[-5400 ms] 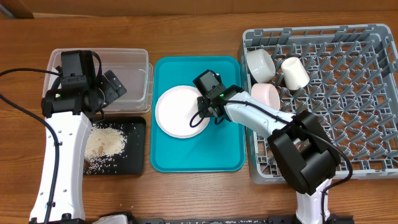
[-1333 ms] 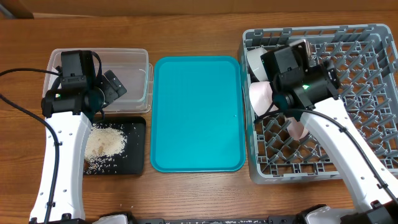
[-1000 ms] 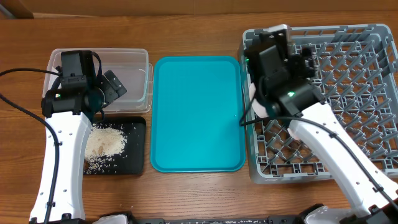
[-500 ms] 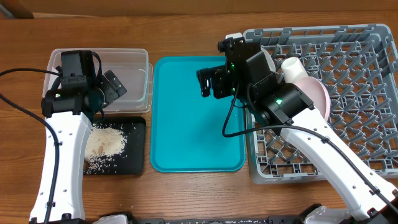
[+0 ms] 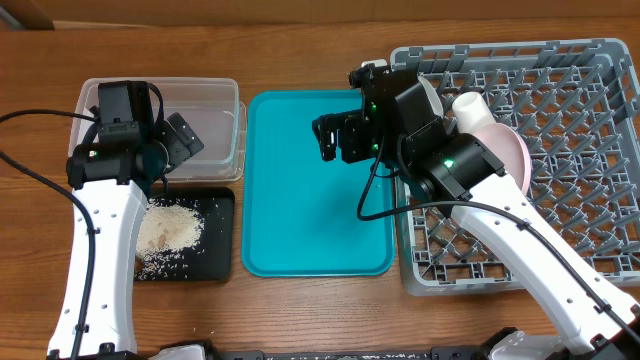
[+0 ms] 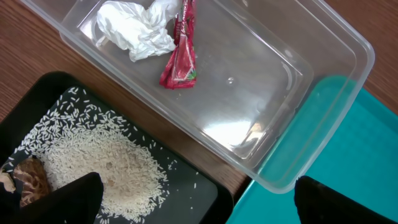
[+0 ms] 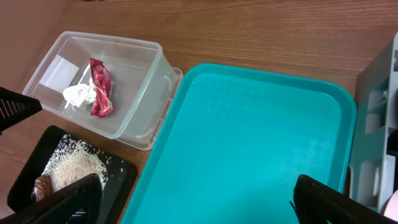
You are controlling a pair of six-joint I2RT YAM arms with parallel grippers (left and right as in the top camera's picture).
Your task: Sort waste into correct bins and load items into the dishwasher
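The right gripper (image 5: 337,143) is held above the teal tray (image 5: 300,230), near its far right part. Its fingers (image 7: 65,202) are spread wide apart, and nothing is held or touched by them. The left gripper (image 5: 170,150) is poised over the near edge of the tub (image 6: 323,68), where it meets the black tray (image 6: 43,87). Its fingers (image 6: 59,199) are likewise spread wide and empty.

The tub is of clear, thin plastic, rectangular with rounded corners and a glossy floor. A crumpled white tissue (image 6: 134,28) is seen in one end of it, and a red printed wrapper (image 6: 180,59), creased and folded long, lies just beside the tissue, touching it. The black tray is shallow and matt, and is set just in front of the tub. A loose heap of whitish rice (image 6: 106,168) is spread over it, with grains scattered around it, and a brown, wrinkled lump is seen at one edge of the heap.

The teal tray is smooth, flat and rimmed, with rounded corners. To its right stands the rack (image 5: 580,150), a grey plastic lattice with upright pegs. A pale pink plate (image 5: 518,150) is stood on edge in it, with a glossy white cup (image 5: 470,108) just beside it. A white bowl (image 5: 432,95) is partly hidden by the arm. Everything rests on a wooden table (image 5: 300,40).
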